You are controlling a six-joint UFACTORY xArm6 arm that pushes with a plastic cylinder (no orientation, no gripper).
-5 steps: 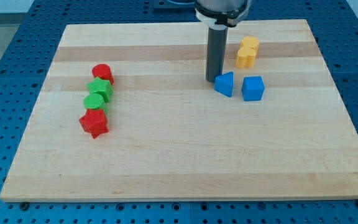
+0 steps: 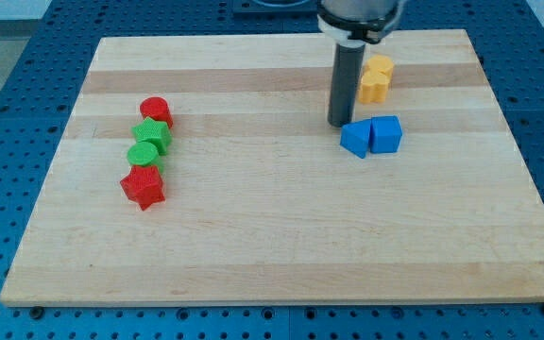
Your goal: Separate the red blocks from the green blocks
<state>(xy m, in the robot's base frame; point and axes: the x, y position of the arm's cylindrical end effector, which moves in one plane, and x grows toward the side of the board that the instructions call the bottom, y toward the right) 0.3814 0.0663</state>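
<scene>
A red cylinder (image 2: 156,110), a green star-shaped block (image 2: 152,135), a green round block (image 2: 143,154) and a red star (image 2: 144,187) stand touching in a column at the view's left. My tip (image 2: 339,124) is far to their right, just above and left of a blue block (image 2: 354,139).
The blue block touches a blue cube (image 2: 385,134) on its right. Two yellow blocks (image 2: 377,79) stand together just right of the rod, near the top edge of the wooden board (image 2: 272,255).
My tip has moved right and pushed the left blue block right and down against the blue cube. The red and green blocks have not moved.
</scene>
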